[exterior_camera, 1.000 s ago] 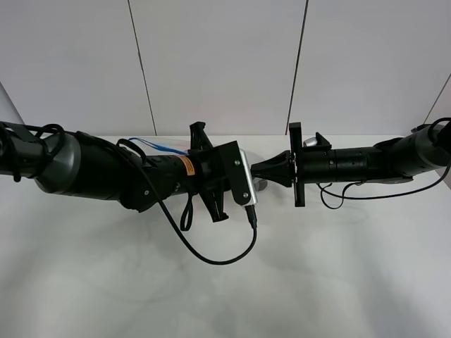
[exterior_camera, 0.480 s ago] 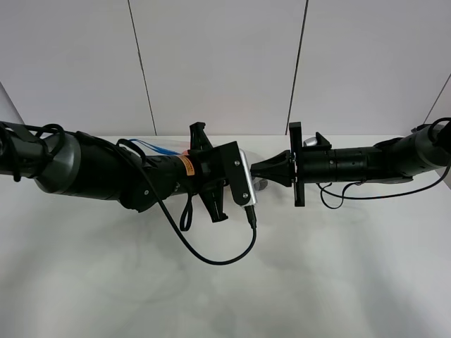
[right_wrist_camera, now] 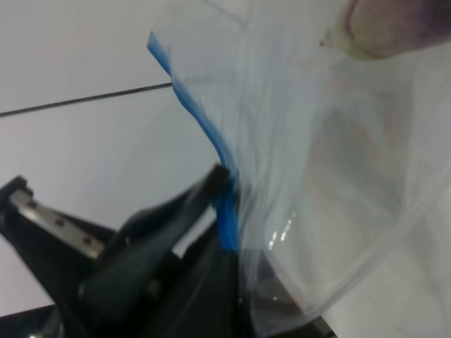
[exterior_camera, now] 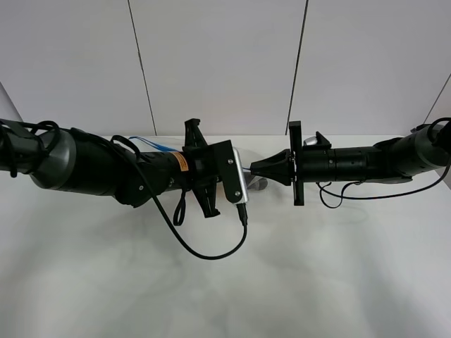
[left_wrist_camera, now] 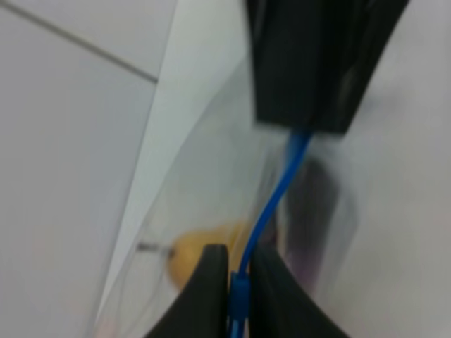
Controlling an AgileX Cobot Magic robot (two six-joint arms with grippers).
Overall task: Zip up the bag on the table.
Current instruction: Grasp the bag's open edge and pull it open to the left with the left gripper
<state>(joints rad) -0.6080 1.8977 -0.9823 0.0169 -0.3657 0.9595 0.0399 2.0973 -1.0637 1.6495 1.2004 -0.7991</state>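
Although the high view hides most of the bag (right_wrist_camera: 338,162) behind the two arms over the far middle of the table (exterior_camera: 225,296), the wrist views show how it is held: the left gripper (left_wrist_camera: 239,285) is nearly closed, pinching the blue zipper strip (left_wrist_camera: 271,201), with an orange fruit (left_wrist_camera: 189,255) behind the clear film. Across the short stretch of strip, the right gripper (right_wrist_camera: 224,208) is likewise clamped on that edge. The film looks light, limp and slippery, so only the stiffer strip seems a sound place to grip and slide along.
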